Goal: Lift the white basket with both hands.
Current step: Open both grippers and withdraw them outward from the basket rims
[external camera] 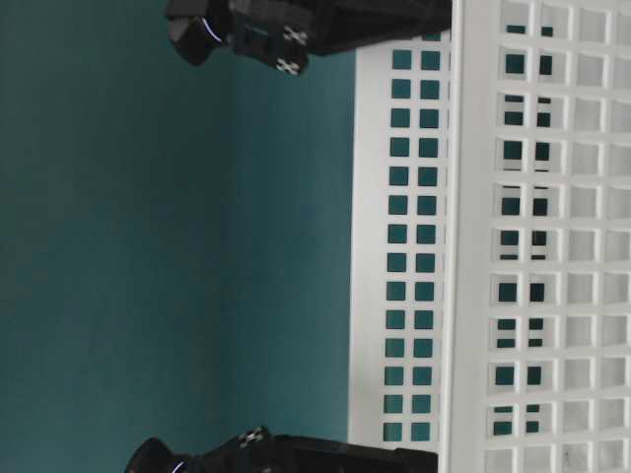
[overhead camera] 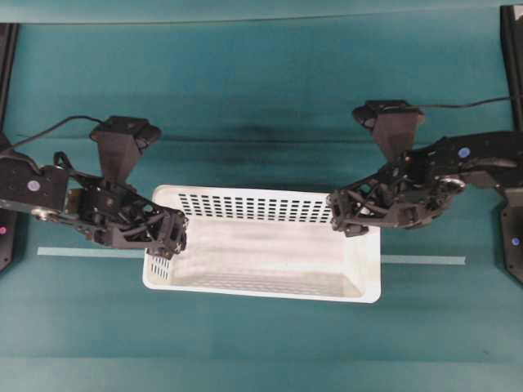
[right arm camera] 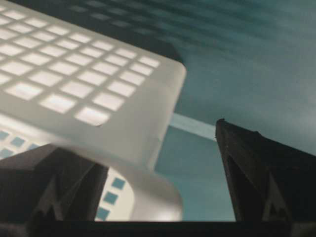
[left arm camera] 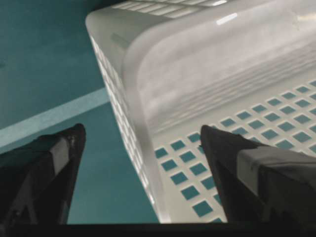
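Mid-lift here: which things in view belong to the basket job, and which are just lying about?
Part of the job:
- white basket
- left end effector, open astride the basket's end wall
- right end effector, open astride the opposite end wall

Just there:
- pale tape line on the teal table

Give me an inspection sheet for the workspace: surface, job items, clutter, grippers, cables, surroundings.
Surface: teal table cover with a pale tape line across it.
Job's things: white basket, upright, nothing inside, at centre.
Clutter: nothing seen.
Grippers: left gripper open, fingers straddling the basket's left end wall; right gripper open, straddling the right end rim. Neither is closed on it yet.
Cables: black cable from the left wrist camera; another from the right.
Surroundings: black frame posts at both edges.
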